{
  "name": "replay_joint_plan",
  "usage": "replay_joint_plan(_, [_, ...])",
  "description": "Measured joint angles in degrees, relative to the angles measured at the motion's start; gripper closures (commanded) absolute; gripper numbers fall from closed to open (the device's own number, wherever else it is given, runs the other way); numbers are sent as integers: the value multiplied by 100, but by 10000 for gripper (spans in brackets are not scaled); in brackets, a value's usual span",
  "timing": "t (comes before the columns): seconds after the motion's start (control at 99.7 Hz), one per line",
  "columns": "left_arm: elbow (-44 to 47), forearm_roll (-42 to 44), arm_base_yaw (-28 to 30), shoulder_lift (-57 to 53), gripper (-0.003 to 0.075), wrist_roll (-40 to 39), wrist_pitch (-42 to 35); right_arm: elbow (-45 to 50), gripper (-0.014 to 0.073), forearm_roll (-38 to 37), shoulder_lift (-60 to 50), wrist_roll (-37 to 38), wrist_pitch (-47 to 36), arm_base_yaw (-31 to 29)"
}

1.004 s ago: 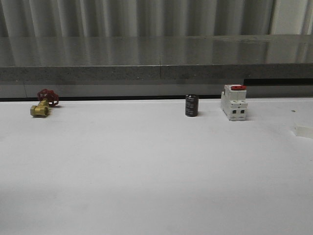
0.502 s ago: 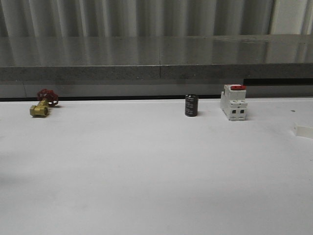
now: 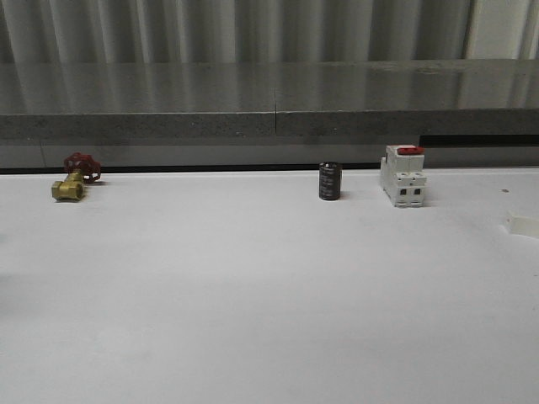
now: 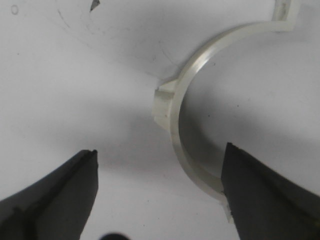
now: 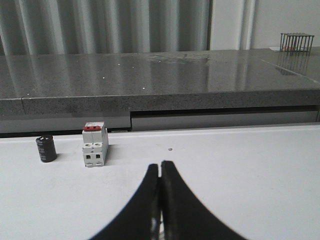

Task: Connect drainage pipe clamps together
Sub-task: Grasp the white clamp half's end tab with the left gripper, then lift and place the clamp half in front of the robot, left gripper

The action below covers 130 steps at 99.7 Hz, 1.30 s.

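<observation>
No legible writing on switch block [image 3: 402,176]

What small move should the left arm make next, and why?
Probably lower the left gripper and close on the clamp half. Its fingers are open, the white half-ring lies on the table between them, one end beside a finger, not yet gripped.

My black fingers [image 4: 65,195] flank a creamy white clamp [image 4: 186,100]; farther off, a brass valve [image 3: 69,187] with red handle, black cylinder [image 3: 329,181], red-topped white switch [image 3: 402,176].
</observation>
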Motion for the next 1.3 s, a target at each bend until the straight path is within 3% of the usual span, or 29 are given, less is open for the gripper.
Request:
replay_joint_plan(0.592, [-240,-20,0,858,214,0,-559,0,660,0,0,0,0,0])
replay_joint_plan(0.662, [-240,-20,0,858,259,0,-652,0,660,0,0,0,0,0])
replay_joint_plan(0.833, [-244,-20,0,858,497,0,-685,0,660,0,0,0,0,0])
replay_joint_plan(0.933, [-244,-20,0,858,595,0,-620,0,660,0,0,0,0,0])
replay_joint_plan(1.305, [-279,-70,0,858,741,43,-669,0,660,0,0,-4,0,0])
